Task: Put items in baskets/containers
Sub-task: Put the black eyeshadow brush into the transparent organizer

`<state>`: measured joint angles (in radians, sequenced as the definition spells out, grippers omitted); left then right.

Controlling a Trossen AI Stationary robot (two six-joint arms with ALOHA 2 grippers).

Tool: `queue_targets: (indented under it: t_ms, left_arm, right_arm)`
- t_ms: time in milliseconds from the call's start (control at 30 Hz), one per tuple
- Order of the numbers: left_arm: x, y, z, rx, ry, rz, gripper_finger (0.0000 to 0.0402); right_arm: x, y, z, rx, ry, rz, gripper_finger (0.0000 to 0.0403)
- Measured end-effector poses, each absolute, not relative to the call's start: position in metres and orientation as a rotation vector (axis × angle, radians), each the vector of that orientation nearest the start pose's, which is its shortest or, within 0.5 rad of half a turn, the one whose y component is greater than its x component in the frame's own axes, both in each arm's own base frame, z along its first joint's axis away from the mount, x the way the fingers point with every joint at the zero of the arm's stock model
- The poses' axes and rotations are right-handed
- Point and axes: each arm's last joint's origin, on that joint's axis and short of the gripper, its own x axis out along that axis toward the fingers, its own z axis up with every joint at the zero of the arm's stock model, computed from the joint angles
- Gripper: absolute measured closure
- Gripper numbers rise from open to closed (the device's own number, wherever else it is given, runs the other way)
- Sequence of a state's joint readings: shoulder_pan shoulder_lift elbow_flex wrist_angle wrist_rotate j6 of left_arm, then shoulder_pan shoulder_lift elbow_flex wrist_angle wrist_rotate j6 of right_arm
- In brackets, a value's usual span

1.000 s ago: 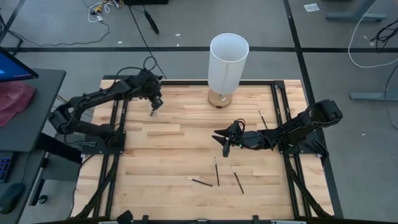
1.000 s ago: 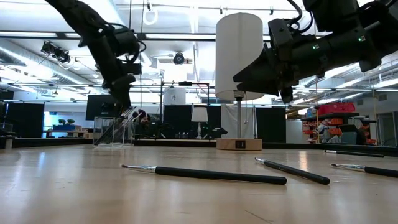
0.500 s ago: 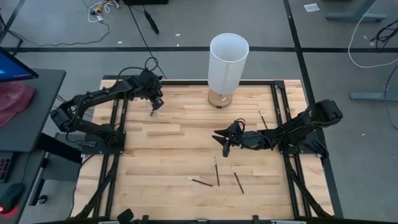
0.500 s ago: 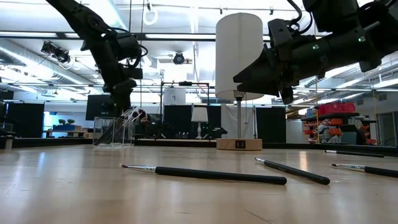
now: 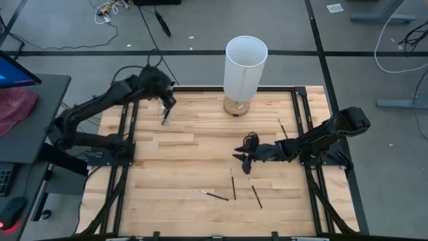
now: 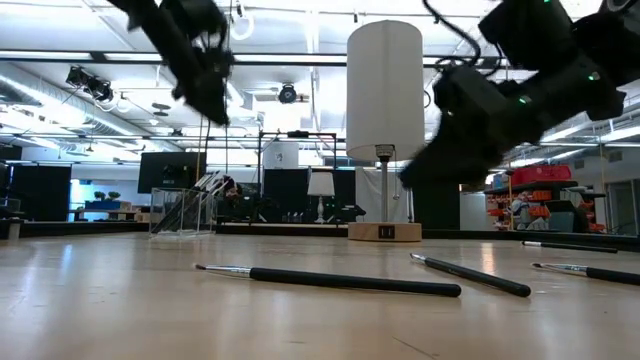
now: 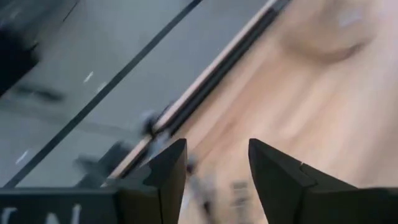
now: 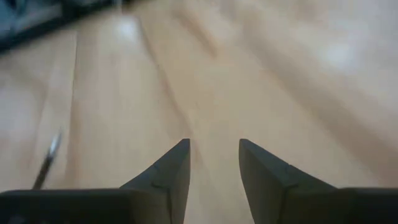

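A clear cup point(image 6: 185, 210) stands at the table's far left with several dark brushes leaning inside it; it also shows in the high view point(image 5: 164, 118). My left gripper point(image 5: 165, 102) hangs open and empty well above the cup point(image 6: 214, 100) point(image 7: 217, 149). Three brushes point(image 5: 233, 184) point(image 5: 255, 193) point(image 5: 214, 195) lie flat on the wood near the front middle, and one more point(image 5: 283, 128) lies at the right. My right gripper point(image 5: 241, 159) is open and empty point(image 8: 214, 146), pointing left and slightly down above the table, just beyond the three brushes point(image 6: 340, 281).
A white lamp point(image 5: 245, 67) on a wooden foot point(image 6: 385, 231) stands at the table's far middle. Black frame rails point(image 5: 304, 120) run along the table's left and right sides. Bare wood lies between the two arms.
My left gripper has risen well above the cup and gone a little toward the far edge. My right gripper has dropped lower and moved slightly toward the near edge, closer to the brushes on the table.
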<state>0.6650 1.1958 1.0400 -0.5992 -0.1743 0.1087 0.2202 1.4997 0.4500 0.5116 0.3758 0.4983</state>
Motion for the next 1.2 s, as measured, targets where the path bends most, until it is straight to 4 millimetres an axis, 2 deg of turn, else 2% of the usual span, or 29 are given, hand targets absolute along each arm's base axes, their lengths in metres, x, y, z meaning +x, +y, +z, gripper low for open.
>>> queue_targets:
  t_ms: [133, 233, 400, 500, 600, 833, 933, 1200]
  left_arm:
    - [0.195, 0.114, 0.32, -0.064, 0.644, 0.615, 0.0237]
    - [0.202, 0.084, 0.315, -0.055, 0.541, 0.498, 0.0246]
    - [0.217, 0.039, 0.288, -0.054, 0.419, 0.304, 0.026]
    - [0.224, 0.016, 0.267, -0.052, 0.358, 0.203, 0.0266]
    - [0.229, -0.003, 0.247, -0.051, 0.294, 0.126, 0.027]
    - [0.228, -0.024, 0.227, -0.094, 0.166, 0.085, 0.0271]
    - [0.227, -0.027, 0.224, -0.101, 0.125, 0.107, 0.0271]
    - [0.226, -0.029, 0.223, -0.097, 0.125, 0.126, 0.0271]
  right_arm:
    - [0.234, 0.037, 0.128, 0.418, 0.687, -0.342, 0.0263]
    - [0.216, 0.029, 0.13, 0.457, 0.807, -0.447, 0.0249]
    - [0.187, 0.01, 0.135, 0.469, 0.894, -0.736, 0.02]
    - [0.173, 0.0, 0.137, 0.455, 0.865, -0.95, 0.0171]
    - [0.165, -0.009, 0.134, 0.472, 0.83, -1.09, 0.0157]
    - [0.135, -0.03, 0.105, 0.53, 0.844, -1.294, 0.0164]
    - [0.131, -0.034, 0.1, 0.55, 0.821, -1.312, 0.0171]
    - [0.133, -0.035, 0.1, 0.51, 0.886, -1.247, 0.0201]
